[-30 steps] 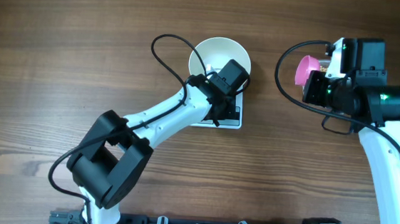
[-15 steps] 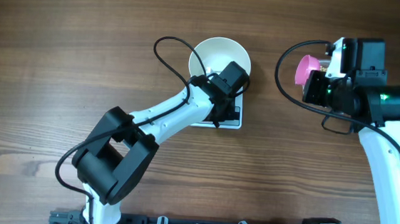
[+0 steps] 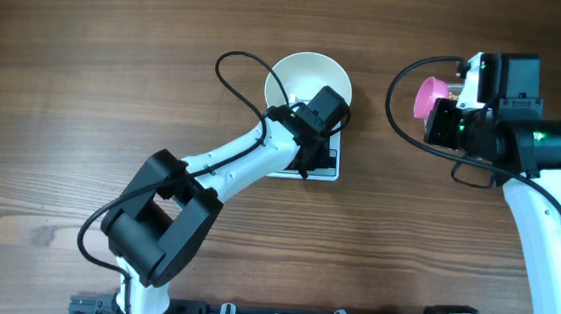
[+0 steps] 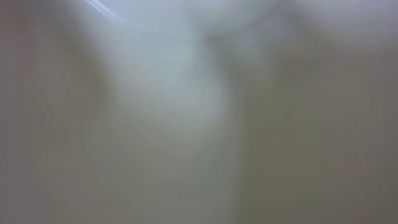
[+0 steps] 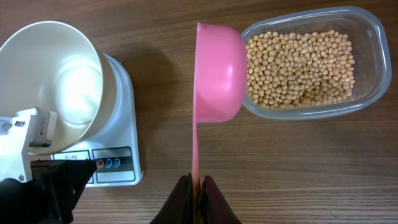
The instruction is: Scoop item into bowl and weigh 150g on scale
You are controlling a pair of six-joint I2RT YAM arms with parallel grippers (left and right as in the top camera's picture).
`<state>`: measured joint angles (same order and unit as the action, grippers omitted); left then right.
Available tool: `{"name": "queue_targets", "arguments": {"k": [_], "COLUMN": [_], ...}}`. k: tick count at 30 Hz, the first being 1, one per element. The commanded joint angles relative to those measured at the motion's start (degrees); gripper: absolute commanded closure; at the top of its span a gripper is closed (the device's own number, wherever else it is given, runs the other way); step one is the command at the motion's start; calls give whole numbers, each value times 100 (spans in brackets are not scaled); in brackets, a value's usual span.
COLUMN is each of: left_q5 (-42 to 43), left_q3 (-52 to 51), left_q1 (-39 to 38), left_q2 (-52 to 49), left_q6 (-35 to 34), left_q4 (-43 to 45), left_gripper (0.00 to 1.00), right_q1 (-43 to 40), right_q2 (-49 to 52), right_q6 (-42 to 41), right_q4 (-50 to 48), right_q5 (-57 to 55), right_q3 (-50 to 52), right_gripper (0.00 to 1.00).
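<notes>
White bowl (image 3: 310, 79) on scale (image 3: 326, 167), beans (image 5: 305, 65) in clear tub (image 5: 368, 28).
Right gripper (image 5: 198, 186) clamped on pink scoop (image 5: 217, 71) handle, cup on edge at the tub's end nearer the scale; left gripper (image 3: 322, 107) closed at the scale's buttons (whether pressing one, impossible to tell).

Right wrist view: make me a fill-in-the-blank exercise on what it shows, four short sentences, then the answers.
1. The white bowl stands on the ____.
2. The right end effector is shut on the handle of a ____ scoop.
3. The beans lie in a clear plastic ____.
4. The inside of the bowl is ____.

Missing words: scale; pink; tub; empty.
</notes>
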<state>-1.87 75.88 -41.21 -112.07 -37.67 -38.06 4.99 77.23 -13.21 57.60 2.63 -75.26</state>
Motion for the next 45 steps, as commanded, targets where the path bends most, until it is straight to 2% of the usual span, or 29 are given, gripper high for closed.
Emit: {"name": "queue_targets", "arguments": {"k": [1, 45], "left_q5": [-57, -57], "left_q3": [9, -42], "left_q1": [-48, -59], "left_q2": [-57, -120], "left_q6": [-79, -79], "left_q4": [22, 122], "left_gripper": [96, 96], "right_q1": [-13, -13], "right_q2": [-101, -101], "right_q6": [-31, -28], "right_q4": [-63, -105], "right_q5": [83, 83], "right_q3": [-52, -52], "right_gripper": [96, 96]}}
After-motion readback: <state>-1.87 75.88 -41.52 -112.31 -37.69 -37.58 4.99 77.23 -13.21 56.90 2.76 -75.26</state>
